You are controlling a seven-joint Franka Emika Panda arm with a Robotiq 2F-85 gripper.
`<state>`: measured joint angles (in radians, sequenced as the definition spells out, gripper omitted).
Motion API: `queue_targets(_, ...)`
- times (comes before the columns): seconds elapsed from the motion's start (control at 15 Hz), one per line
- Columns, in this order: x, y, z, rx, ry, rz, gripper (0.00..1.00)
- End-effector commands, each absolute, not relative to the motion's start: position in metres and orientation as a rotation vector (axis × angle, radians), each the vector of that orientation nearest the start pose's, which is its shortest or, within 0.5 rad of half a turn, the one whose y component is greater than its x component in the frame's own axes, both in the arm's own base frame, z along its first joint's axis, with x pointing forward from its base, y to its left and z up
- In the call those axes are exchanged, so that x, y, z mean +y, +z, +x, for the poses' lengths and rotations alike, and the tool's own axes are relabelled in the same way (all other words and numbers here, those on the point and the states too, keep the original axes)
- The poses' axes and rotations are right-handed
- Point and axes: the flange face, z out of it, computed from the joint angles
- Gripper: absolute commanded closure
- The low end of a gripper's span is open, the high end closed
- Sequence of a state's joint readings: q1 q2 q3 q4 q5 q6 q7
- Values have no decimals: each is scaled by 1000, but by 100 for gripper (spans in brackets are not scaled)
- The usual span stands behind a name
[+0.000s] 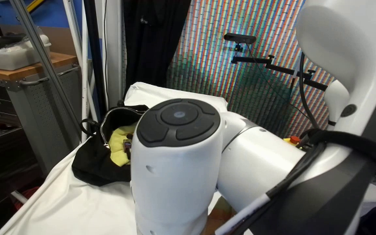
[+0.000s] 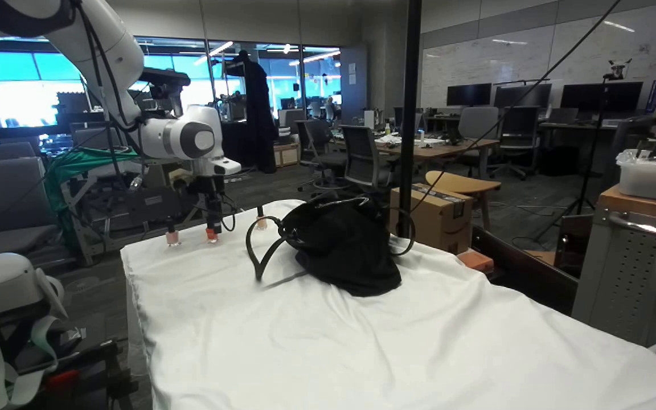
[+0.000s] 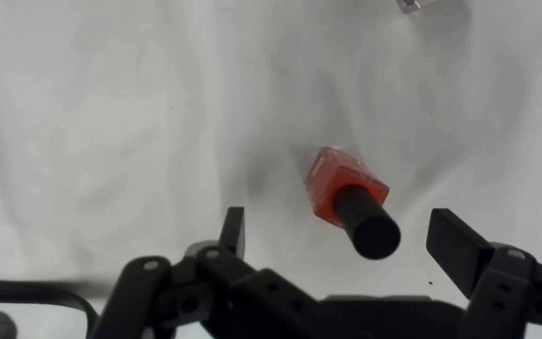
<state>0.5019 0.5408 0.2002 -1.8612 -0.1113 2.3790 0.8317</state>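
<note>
My gripper is open in the wrist view, with its fingers on either side of the black cap of a red nail polish bottle. Neither finger visibly touches the bottle. The bottle stands upright on the white cloth; it also shows in an exterior view, beneath the gripper. A pale pink bottle and a peach bottle with dark caps stand to either side of it. A corner of another bottle shows at the top of the wrist view. In an exterior view the arm hides the gripper and bottles.
A black bag with loop handles lies on the white-covered table; it also shows in an exterior view, open, with a yellow item inside. A black pole and a cardboard box stand beyond the table edge.
</note>
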Motion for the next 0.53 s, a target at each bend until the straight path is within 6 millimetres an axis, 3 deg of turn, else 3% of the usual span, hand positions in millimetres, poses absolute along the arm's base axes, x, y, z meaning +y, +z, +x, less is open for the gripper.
queue_targets(0.0,407,218,497,195,38,-3110,0)
queue_targets(0.47,407,208,495,218,54,-3107,0)
